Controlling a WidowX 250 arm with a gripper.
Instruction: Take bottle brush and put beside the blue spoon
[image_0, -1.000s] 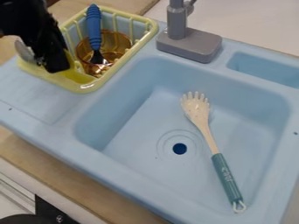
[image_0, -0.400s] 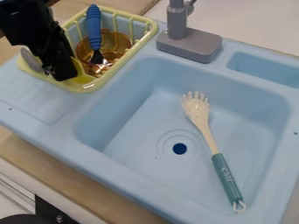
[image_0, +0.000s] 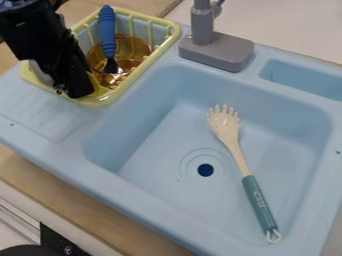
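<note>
Leaning near tool (image_0: 81, 91) | blue spoon (image_0: 107, 31), in yellow basket (image_0: 175, 33) | tool state: cannot tell

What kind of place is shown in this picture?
It looks like a toy kitchen: a small light-blue sink with a grey faucet and, at its corner, a yellow dish rack holding a blue-handled utensil.

the sink (image_0: 133, 199) was smooth plastic, the tap (image_0: 217, 52) matt plastic. the rack (image_0: 175, 34) looked like glossy plastic, the bowl (image_0: 138, 47) glossy too. the blue spoon (image_0: 107, 30) had shiny metal below its ribbed handle.
</note>
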